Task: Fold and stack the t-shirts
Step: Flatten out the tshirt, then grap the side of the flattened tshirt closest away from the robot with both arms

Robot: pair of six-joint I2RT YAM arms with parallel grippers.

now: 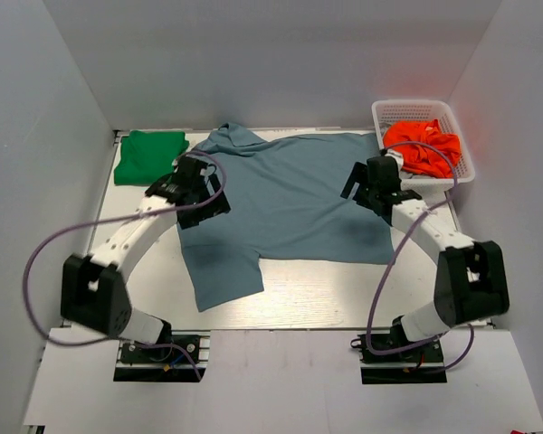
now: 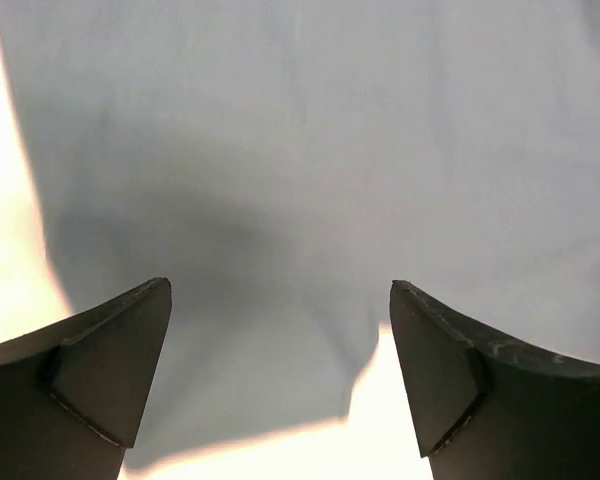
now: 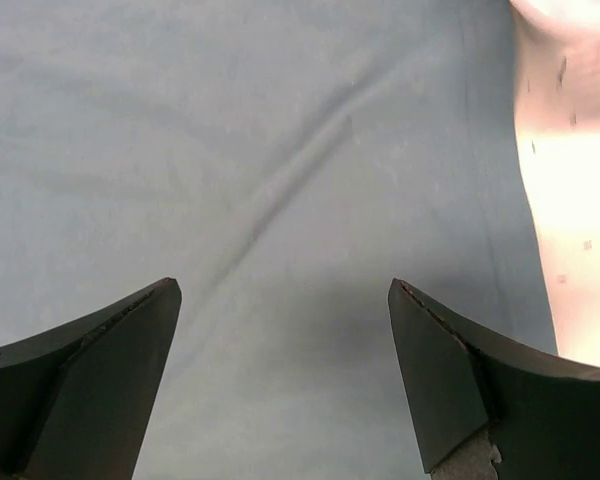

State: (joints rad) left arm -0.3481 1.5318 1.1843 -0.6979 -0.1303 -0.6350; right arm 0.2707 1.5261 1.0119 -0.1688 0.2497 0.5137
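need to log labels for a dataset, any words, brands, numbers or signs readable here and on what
None can be read in any view.
The blue shirt, the green shirt, the orange cloth and the white basket show no print, tag or number.
Both wrist views show only plain blue cloth and bare tabletop.

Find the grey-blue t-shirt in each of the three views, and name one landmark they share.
Top external: grey-blue t-shirt lies spread across the middle of the table.
Left wrist: it fills most of the frame beyond the open left gripper, table at left and below.
Right wrist: it fills nearly all the frame beyond the open right gripper, table at right.
Shared landmark: the shirt's edge against the pale table.
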